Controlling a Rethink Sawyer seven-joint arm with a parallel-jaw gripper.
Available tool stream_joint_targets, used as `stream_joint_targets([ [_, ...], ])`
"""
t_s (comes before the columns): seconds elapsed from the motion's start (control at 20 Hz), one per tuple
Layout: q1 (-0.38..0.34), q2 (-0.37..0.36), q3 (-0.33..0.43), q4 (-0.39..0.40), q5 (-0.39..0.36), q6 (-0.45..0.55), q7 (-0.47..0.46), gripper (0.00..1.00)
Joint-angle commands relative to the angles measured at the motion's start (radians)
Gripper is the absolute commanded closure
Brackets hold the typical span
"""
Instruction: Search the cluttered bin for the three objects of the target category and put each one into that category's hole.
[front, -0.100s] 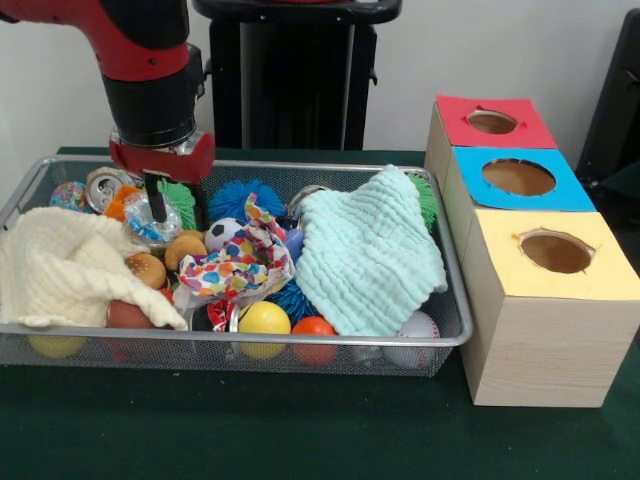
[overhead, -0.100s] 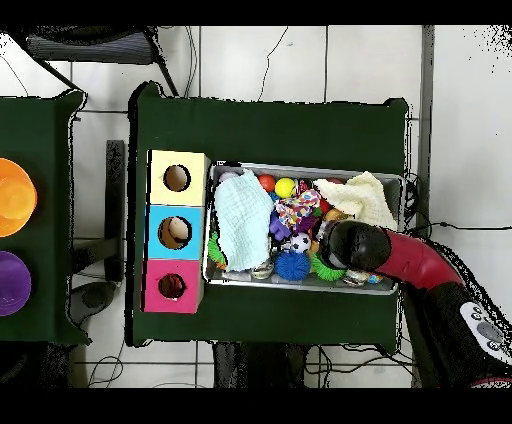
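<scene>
A wire bin holds a jumble: a cream cloth, a mint cloth, a confetti-print cloth, a blue spiky ball, a soccer ball, a yellow ball, an orange ball, toy buns, a crushed can and crumpled clear plastic. My gripper reaches into the bin's left end, open, with a green spiky ball between its fingers. In the overhead view the arm hides the gripper.
Right of the bin stands a wooden box row with a red-topped hole, a blue-topped hole and a yellow-topped hole. The overhead view shows an orange bowl and a purple bowl on a separate table.
</scene>
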Motion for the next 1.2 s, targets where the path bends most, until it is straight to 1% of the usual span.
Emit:
stream_joint_targets([
  [0.05,-0.042,0.049,0.161,0.075,0.015,-0.035,-0.036,0.00],
  [0.25,-0.048,0.061,0.175,0.072,-0.013,-0.091,-0.027,0.00],
  [0.45,-0.037,0.065,0.163,0.060,-0.044,-0.111,-0.018,0.00],
  [0.65,0.001,0.069,0.118,0.026,-0.077,-0.118,-0.007,0.00],
  [0.85,0.045,0.050,0.066,0.008,-0.123,-0.145,0.008,0.00],
  [1.0,0.078,0.042,0.030,-0.009,-0.153,-0.138,0.015,0.00],
  [1.2,0.082,0.033,0.028,-0.010,-0.162,-0.128,0.013,0.00],
])
